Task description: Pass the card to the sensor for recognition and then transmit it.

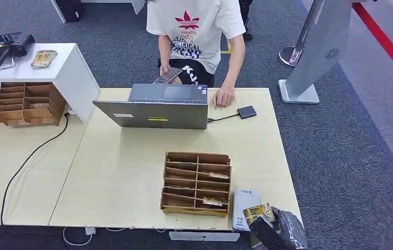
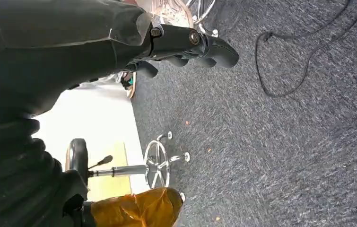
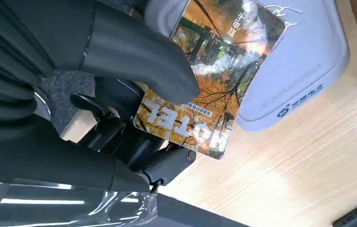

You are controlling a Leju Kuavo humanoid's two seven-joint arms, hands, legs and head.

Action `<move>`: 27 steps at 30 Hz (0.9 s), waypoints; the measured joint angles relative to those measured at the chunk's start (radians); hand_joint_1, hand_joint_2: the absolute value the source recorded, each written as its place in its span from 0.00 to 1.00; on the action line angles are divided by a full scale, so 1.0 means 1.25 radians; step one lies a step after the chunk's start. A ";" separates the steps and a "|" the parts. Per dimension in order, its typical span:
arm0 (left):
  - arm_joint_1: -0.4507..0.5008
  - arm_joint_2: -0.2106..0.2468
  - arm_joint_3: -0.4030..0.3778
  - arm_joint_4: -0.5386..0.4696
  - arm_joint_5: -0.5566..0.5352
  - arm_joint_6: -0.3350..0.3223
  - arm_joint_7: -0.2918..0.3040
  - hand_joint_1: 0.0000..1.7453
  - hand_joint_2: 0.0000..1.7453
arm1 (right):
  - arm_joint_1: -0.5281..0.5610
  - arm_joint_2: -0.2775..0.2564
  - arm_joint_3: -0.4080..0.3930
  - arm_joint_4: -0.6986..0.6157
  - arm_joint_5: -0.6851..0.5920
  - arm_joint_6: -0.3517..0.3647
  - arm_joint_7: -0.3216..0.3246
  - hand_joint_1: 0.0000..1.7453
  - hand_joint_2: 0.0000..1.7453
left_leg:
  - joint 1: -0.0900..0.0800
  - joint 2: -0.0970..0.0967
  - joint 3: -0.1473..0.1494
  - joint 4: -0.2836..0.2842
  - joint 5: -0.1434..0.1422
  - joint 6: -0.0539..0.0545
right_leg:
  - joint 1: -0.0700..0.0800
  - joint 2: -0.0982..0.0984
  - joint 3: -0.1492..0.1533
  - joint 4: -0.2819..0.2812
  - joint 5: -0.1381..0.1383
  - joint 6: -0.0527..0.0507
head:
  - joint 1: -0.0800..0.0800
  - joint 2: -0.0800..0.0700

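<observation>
Card (image 3: pixel 209 71): held over the near end of the sensor (image 3: pixel 304 56); whether it touches cannot be told. It bears an autumn-forest picture, large white "HOTEL" letters seen turned, and small Chinese print too fine to read.
Sensor: pale flat box at the table's (image 1: pixel 126 166) near right edge, just right of the wooden rack (image 1: pixel 197 182); it carries a blue round logo with Chinese text, unreadable.
Right hand (image 3: pixel 134 99): thumb on top of the card, dark fingers beneath, pinching it at one end; in the head view it (image 1: pixel 277 229) sits at the table's front corner.
Left hand (image 2: pixel 186 45): hangs over grey carpet, fingers open, holding nothing.
Person (image 1: pixel 197 31): behind the laptop (image 1: pixel 157 107), white shirt with a red trefoil and partly readable "PRESS".
Reader (image 1: pixel 246 111): small dark box cabled to the laptop.
</observation>
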 joint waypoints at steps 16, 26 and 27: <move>0.000 0.000 0.000 0.000 -0.002 -0.002 0.000 0.00 1.00 | 0.000 -0.004 0.004 -0.002 -0.001 -0.002 0.002 1.00 1.00 | 0.000 0.000 0.000 0.000 0.000 0.000 | 0.000 0.000 0.000 0.000 0.000 0.000 | 0.000 0.000; 0.000 0.000 0.000 0.000 -0.001 -0.002 0.001 0.00 1.00 | 0.000 -0.007 0.008 -0.002 -0.002 -0.004 0.003 1.00 1.00 | 0.000 0.000 0.000 0.000 0.000 0.000 | 0.000 0.000 0.000 0.000 0.000 0.000 | 0.000 0.000; 0.000 0.000 0.000 0.000 -0.001 -0.002 0.001 0.00 1.00 | 0.000 -0.007 0.008 -0.002 -0.002 -0.005 0.005 1.00 1.00 | 0.000 0.000 0.000 0.000 0.000 0.000 | 0.000 0.000 0.000 0.000 0.000 0.000 | 0.000 0.000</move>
